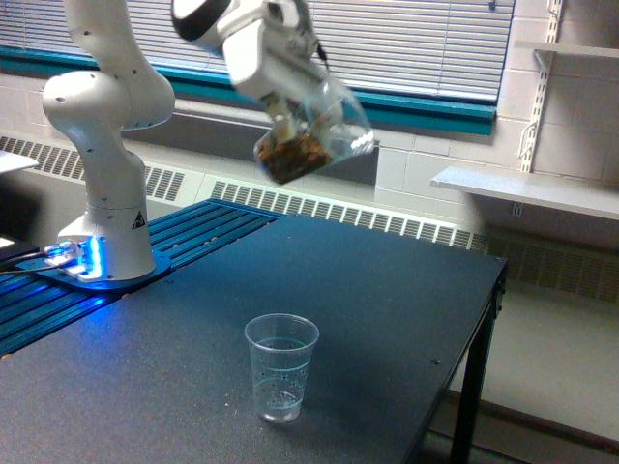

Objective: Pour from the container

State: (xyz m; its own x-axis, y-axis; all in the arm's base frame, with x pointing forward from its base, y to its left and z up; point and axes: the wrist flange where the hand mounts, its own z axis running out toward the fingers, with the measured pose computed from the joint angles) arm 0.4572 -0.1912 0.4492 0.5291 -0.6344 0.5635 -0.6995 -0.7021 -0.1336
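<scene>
- Exterior view: the robot arm (102,126) stands on a blue-lit base (92,263) at the desk's far corner, on the exterior view's left.
- The end effector (285,121) is raised well above the desk (387,290), over its far half. Its fingers are blurred and partly hidden behind the container, so the spread cannot be read directly; it is pinching the container, which hangs clear of any support.
- The container (314,135) is a clear, wide-mouthed cylinder held in the air, tilted, with its closed end lower and toward the exterior view's left and its mouth higher and toward the exterior view's right.
- Brown nut-like pieces (288,155) are heaped in the lower, closed end of the container. None show outside it.
- A clear plastic cup (281,366) with printed dots stands upright on the desk, close to the near edge. It is well below the container and apart from it. Whether the cup holds anything cannot be told.
- The desk's edge and one leg (474,387) lie toward the exterior view's right.
- Behind the desk: a window with closed blinds (416,39) and a teal sill (426,108), a wall heater grille (338,215), and a white shelf (527,188) on the exterior view's right.
</scene>
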